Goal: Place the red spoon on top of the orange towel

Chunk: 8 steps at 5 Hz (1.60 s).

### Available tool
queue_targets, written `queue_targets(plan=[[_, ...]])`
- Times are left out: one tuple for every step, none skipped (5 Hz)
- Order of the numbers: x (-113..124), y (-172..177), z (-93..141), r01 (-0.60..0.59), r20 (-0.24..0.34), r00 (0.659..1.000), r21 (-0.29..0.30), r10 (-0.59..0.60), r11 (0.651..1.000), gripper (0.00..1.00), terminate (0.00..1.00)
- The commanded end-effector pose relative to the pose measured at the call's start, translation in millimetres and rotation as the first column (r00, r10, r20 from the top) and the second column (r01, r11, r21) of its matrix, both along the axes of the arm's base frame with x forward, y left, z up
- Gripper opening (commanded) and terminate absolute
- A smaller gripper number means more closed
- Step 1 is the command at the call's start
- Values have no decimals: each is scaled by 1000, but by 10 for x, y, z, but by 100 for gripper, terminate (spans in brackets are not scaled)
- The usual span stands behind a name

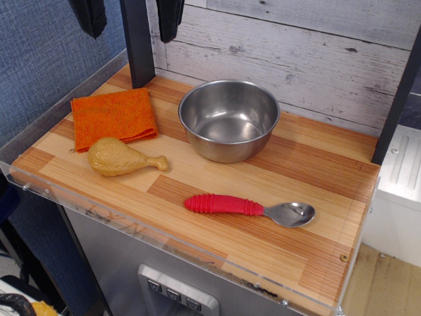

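Pincer (129,16) is parked high at the top edge, two dark fingers hanging down with a wide gap between them, so spread open and holding nothing. Tips are cropped partly by the frame; it's well above everything, nowhere near the work yet.

Red spoon (248,207) lies flat on the surface (197,178) near the front edge, handle pointing left, metal bowl end to the right, face up. Nothing touches it, clear space all round, so the ribbed handle is open for a top-down grab across its width. Judgement: go for the handle's middle, not the shiny end; the ribs should give grip.

Orange towel (114,117) is at the back-left, folded flat, roughly square, well apart from the spoon. Its top is bare, so the drop spot is free.

Toy drumstick (122,157) sits just in front of the towel, touching or nearly touching its front edge, can't tell which. It's on the straight line from spoon to towel, so carry high enough to clear it.

Steel bowl (229,118) is to the right of the towel, behind the spoon, empty. Not in the way unless the path swings wide.

Task status: not started, spoon untouched.
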<state>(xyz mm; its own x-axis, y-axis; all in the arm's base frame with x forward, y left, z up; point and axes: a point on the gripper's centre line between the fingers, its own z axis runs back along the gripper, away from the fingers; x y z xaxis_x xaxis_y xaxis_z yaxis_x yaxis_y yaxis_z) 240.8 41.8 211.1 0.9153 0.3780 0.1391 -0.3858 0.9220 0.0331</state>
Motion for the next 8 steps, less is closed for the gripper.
queue_targets(plan=[[0,0,0,0,0,1000,0,0,1000,100,0],[213,117,-50,243,-3,969,189,-247,951,100,0],[293,132,-26,468,-26,878,257,-479,845,100,0],[351,41,-18,668,-82,730,292,-678,684,100,0],[260,32,-72,829,-143,535,282,-833,484,100,0],[76,49,-197,933,-217,304,264,-928,244,100,0],[7,43,-332,971,-235,59,238,-970,1,100,0],[-31,-50,-527,946,-245,-188,217,-951,-242,100,0]])
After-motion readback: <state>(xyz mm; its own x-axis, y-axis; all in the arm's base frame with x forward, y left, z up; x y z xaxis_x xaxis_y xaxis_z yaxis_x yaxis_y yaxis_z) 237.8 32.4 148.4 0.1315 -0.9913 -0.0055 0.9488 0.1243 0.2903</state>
